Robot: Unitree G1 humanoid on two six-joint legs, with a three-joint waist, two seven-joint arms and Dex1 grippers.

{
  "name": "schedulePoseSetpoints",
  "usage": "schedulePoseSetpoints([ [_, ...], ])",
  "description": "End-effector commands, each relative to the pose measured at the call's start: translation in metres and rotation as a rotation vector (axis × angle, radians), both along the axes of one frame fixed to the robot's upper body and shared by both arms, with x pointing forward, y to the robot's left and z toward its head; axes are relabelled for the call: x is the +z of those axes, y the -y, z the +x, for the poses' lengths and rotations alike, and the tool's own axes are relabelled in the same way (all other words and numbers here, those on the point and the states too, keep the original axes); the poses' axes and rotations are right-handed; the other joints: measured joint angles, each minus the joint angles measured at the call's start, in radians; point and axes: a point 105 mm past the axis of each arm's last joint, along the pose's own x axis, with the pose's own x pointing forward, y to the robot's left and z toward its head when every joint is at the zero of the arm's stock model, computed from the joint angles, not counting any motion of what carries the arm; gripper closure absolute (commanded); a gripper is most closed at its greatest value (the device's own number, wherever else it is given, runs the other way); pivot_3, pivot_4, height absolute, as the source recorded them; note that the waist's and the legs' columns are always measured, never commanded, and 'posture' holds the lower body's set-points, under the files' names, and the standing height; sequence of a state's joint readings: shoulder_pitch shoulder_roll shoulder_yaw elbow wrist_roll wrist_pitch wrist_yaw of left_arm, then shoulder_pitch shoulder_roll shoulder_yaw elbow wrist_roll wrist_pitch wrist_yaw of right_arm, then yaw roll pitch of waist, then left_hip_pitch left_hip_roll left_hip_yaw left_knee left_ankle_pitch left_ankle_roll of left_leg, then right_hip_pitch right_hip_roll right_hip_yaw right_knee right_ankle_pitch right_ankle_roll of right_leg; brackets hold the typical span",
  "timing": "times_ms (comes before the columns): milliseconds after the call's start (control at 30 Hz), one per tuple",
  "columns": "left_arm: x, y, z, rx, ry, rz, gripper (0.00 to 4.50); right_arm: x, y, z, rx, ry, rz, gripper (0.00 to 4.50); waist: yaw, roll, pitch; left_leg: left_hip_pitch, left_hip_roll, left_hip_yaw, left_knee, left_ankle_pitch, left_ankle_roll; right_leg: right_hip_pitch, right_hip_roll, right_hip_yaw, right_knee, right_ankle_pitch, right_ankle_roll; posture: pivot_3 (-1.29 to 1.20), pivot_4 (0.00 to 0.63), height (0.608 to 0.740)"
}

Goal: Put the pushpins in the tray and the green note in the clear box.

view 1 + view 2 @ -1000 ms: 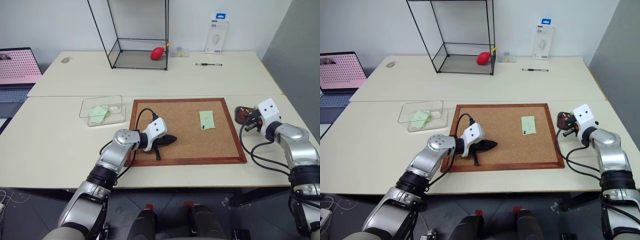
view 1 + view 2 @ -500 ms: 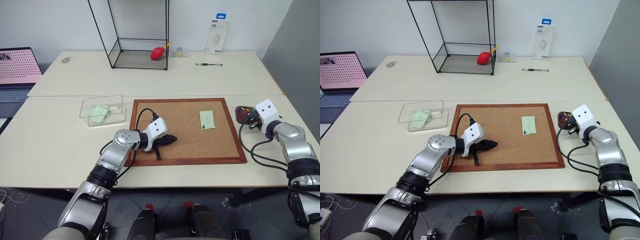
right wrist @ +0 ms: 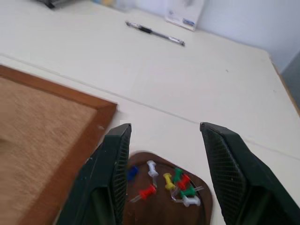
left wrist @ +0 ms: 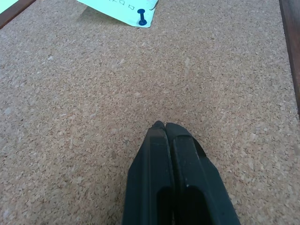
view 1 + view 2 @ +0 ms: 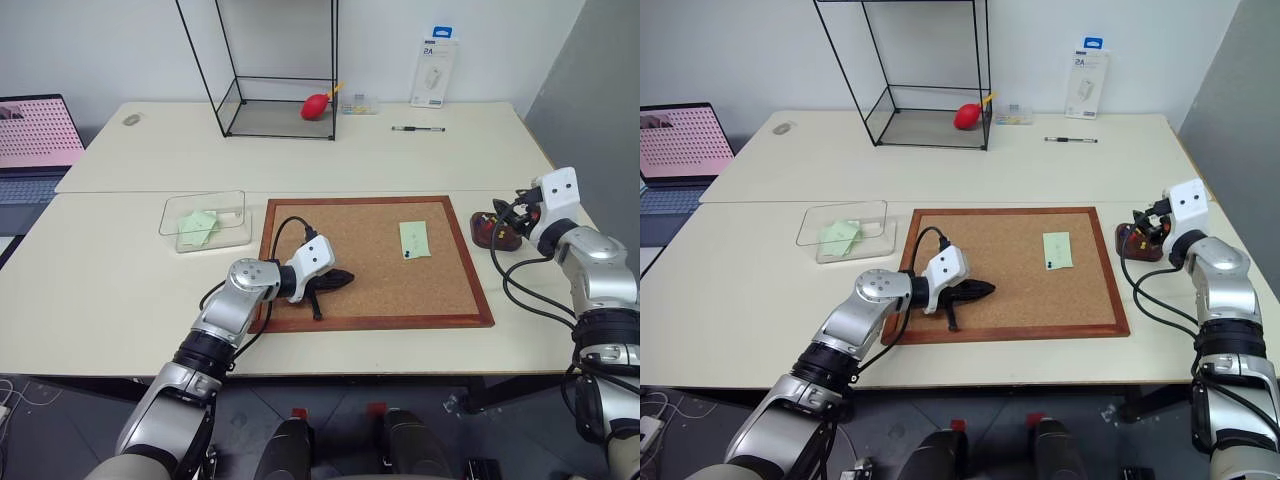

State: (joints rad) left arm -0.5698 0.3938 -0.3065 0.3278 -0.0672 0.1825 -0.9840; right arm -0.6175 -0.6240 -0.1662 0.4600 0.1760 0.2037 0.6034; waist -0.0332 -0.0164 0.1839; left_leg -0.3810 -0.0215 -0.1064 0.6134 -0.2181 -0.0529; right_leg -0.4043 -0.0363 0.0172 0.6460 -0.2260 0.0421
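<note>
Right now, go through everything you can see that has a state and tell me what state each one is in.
Left gripper: shut, empty, over the corkboard.
Right gripper: open, empty, above the tray.
Tray: holds several loose pushpins.
Clear box: open-topped, one green note inside.
Second green note: pinned to the corkboard by a dark pushpin.
Laptop: open, screen lit.

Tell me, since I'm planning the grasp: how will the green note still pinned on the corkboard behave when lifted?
The green note looks like thin flat paper, so probably floppy and very light. One dark pushpin still holds it to the corkboard, so tugging could tear it. Curling up off the board, its lower edge may be easier to catch.
</note>
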Motion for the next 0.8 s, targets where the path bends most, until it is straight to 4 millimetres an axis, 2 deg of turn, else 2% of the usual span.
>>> schedulePoseSetpoints([
  [33, -0.029, -0.009, -0.007, 0.020, -0.078, 0.080, 4.50, -0.005, -0.041, -0.019, 0.224, -0.034, -0.023, 2.02, 0.000, 0.000, 0.000, 0.000, 0.000, 0.000, 0.000, 0.000, 0.000, 0.000, 0.000, 0.000, 0.000, 0.000, 0.000, 0.00, 0.150, 0.740],
  [300, -0.029, -0.009, -0.007, 0.023, -0.075, 0.080, 4.50, -0.039, -0.101, -0.043, 0.460, -0.145, -0.031, 2.02, -0.001, 0.000, 0.000, 0.000, 0.000, 0.000, 0.000, 0.000, 0.000, 0.000, 0.000, 0.000, 0.000, 0.000, 0.000, 0.00, 0.150, 0.740],
  [433, -0.028, -0.010, -0.007, 0.022, -0.074, 0.080, 4.50, -0.050, -0.108, -0.044, 0.474, -0.172, -0.035, 2.02, 0.000, 0.000, 0.000, 0.000, 0.000, -0.001, 0.000, 0.000, 0.000, 0.000, 0.000, -0.001, 0.000, 0.000, 0.000, 0.00, 0.150, 0.740],
  [733, -0.028, -0.010, -0.008, 0.023, -0.074, 0.080, 4.50, -0.058, -0.119, -0.035, 0.474, -0.180, -0.028, 2.02, 0.000, 0.000, 0.000, 0.000, 0.000, 0.000, 0.000, 0.000, 0.000, 0.000, 0.000, 0.000, 0.000, 0.000, 0.000, 0.00, 0.150, 0.740],
  [800, -0.028, -0.010, -0.007, 0.025, -0.074, 0.079, 4.50, -0.059, -0.120, -0.033, 0.471, -0.180, -0.027, 2.30, 0.000, 0.000, 0.000, 0.000, 0.000, 0.000, 0.000, 0.000, 0.000, 0.000, 0.000, 0.000, 0.000, 0.000, 0.000, 0.00, 0.150, 0.740],
])
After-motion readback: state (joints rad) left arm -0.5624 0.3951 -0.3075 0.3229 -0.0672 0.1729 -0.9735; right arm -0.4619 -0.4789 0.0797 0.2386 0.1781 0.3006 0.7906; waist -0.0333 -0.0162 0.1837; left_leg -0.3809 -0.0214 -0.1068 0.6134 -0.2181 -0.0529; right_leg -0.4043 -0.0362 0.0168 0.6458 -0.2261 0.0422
